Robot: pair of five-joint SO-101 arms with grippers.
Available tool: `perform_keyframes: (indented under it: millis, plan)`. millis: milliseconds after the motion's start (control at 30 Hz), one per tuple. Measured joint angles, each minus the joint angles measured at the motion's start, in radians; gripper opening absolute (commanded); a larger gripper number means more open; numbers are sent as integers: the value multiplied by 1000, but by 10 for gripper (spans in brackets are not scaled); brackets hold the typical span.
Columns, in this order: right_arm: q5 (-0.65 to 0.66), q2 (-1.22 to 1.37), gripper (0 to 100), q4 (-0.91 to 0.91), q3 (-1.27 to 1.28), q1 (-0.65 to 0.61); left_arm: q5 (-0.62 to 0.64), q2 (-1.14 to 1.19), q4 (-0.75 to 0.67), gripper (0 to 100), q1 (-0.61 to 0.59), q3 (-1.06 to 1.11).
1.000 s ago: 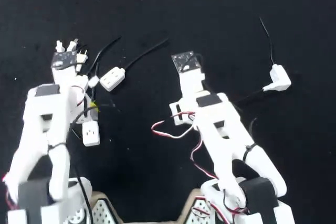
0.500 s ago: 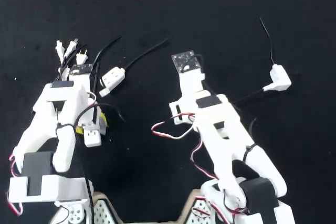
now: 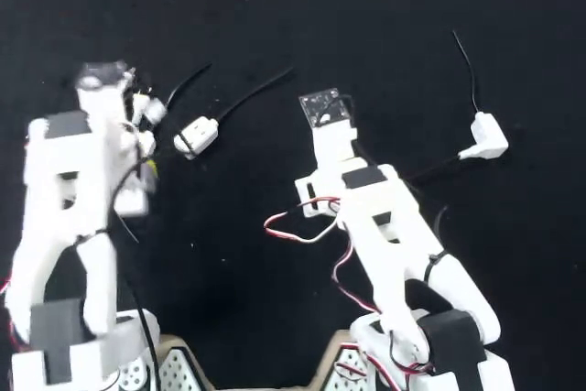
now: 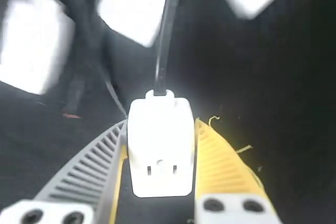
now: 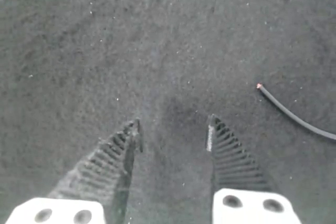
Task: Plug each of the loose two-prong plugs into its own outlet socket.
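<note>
L gripper (image 4: 160,125): jaws clamped on a white outlet socket (image 4: 160,150), w/ one grey finger (image 4: 100,153) and one yellow finger (image 4: 218,156) pressed against its two sides. The slotted face is turned toward the wrist cam, and a black cord (image 4: 164,40) leaves the far end. High view: L arm (image 3: 64,190) stands at the left side of the black mat (image 3: 275,25) and reads smeared. The held socket shows there as a pale blur next to a yellow spot on the arm. Diff. vs. 0.5 s ago: L arm has swung away from its base toward the far-left of the mat, and its wrist end now sits beside the loose plugs (image 3: 149,113). The held socket has travelled w/ it, farther from the base and more to the left than its prior pos. Second socket (image 3: 195,135), w/ its cord running off to the far right, lies just right of the plugs at approx. the same spot as before. R gripper (image 5: 173,127): fingers apart over bare mat, w/ a black cord end (image 5: 290,110) lying on the mat off to one side. R arm (image 3: 385,226) at centre shows no change across frames. White angled plug (image 3: 485,137) w/ cord lies at the far right, well apart from both arms, pos. unchanged.
</note>
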Motion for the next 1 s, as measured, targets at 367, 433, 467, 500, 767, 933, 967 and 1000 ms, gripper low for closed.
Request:
perform_keyframes:
  millis: [367,433,467,500,767,933,967,1000]
  plan:
    - [-54,0,184,0,0,83,-89,-147,152,37,144,-60]
    - [-117,0,184,-14,0,143,-100,-147,126,37,215,8]
    - [-141,0,184,-21,0,167,-101,-147,98,38,252,49]
    - [-161,0,184,-25,0,190,-104,-149,64,48,290,91]
    - [-199,0,184,-31,0,242,-109,-149,-308,261,479,462]
    - [-199,0,184,-31,0,242,-109,-160,-345,263,468,526]
    - [-199,0,184,-31,0,242,-109,-160,-327,263,453,517]
    - [-199,0,184,-31,0,242,-109,-160,-305,263,431,500]
